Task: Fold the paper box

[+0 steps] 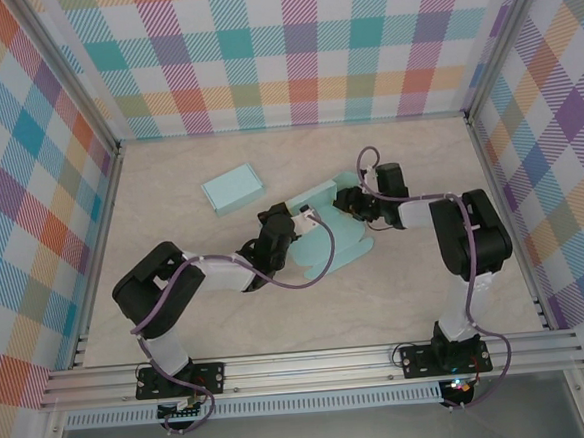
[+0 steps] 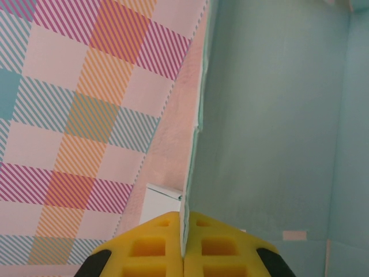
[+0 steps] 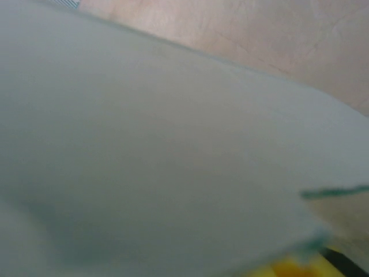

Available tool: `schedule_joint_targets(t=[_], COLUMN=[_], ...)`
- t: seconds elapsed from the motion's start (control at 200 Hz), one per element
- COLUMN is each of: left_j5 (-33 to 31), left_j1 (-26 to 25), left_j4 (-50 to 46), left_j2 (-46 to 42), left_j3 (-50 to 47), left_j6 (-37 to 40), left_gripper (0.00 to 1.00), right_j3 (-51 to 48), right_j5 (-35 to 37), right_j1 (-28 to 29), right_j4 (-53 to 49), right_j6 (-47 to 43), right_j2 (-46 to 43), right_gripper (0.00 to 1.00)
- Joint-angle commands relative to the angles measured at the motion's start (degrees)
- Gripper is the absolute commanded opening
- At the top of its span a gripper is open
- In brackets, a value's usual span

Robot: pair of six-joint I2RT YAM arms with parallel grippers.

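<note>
The paper box (image 1: 346, 243) lies near the middle of the counter (image 1: 278, 310), a little toward the right edge. It is pale teal and only half folded: one panel lies flat on the counter and another panel stands up on the side of the far edge.

My left hand (image 1: 310, 218) reaches the box from the left side. In the left wrist view my left hand (image 2: 184, 249) is pressed together on the thin edge of one standing panel of the paper box (image 2: 271, 115). The two yellow pads (image 2: 151, 249) meet with only the paper between them, so I am pinching this panel. The panel stands on its edge and goes straight away from the pads. To the left of it I see the plaid wall (image 2: 86, 115) and a strip of the counter (image 2: 167, 156).

My right hand (image 1: 351, 203) is at the far side of the box, just beside the standing panel and near my left hand. In the right wrist view a blurred teal panel of the paper box (image 3: 144, 150) lies very close to the camera and covers almost everything. Only a small yellow piece of one finger (image 3: 288, 270) looks out at the lower edge. This hand is partly spread, not pinching the paper.

A second teal box (image 1: 232, 188), flat and closed, rests apart from the first, toward the far edge and left of the middle.
</note>
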Motion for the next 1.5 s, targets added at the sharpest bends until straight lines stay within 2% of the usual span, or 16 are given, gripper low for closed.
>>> schedule_joint_targets(t=[0.0,0.195,0.45,0.64,0.78,0.915,1.12,1.32,1.495], left_j5=[0.1,-1.1,-0.6,-1.2,-0.8,0.4,1.5,1.5,1.6], left_j1=[-0.3,-0.3,-0.3,-0.4,-0.3,-0.4,-0.3,-0.3,-0.4], left_j4=[-0.1,0.7,8.6,17.3,21.0,21.2,21.3,21.7,22.4], left_j2=[1.2,2.1,4.8,8.5,9.3,8.5,8.0,8.6,9.3], left_j3=[1.8,1.4,-0.8,-1.4,-1.4,-1.6,-1.6,-1.4,-1.1], left_j6=[-0.4,1.9,10.7,18.2,20.3,20.8,22.4,23.6,24.6], left_gripper=[0.0,0.0,0.0,0.0,0.0,0.0,0.0,0.0,0.0], right_j3=[-0.1,-1.8,-3.6,-6.0,-7.2,-7.5,-6.2,0.2,11.3], right_j5=[-1.9,-0.4,6.1,6.3,5.3,4.2,4.9,2.9,-4.0], right_j1=[1.0,1.0,0.2,-1.8,-3.4,-5.9,-13.3,-19.9,-20.5], right_j4=[2.3,0.6,-11.0,-13.5,-14.1,-16.0,-20.4,-21.3,-22.2], right_j6=[1.1,0.0,-5.6,-6.2,-6.2,-6.5,-7.7,-8.4,-11.1], right_j2=[1.4,-1.0,-8.0,-11.7,-14.2,-18.2,-23.3,-16.4,-4.0], right_gripper=[0.44,0.51,0.57,0.61,0.62,0.62,0.58,0.54,0.52])
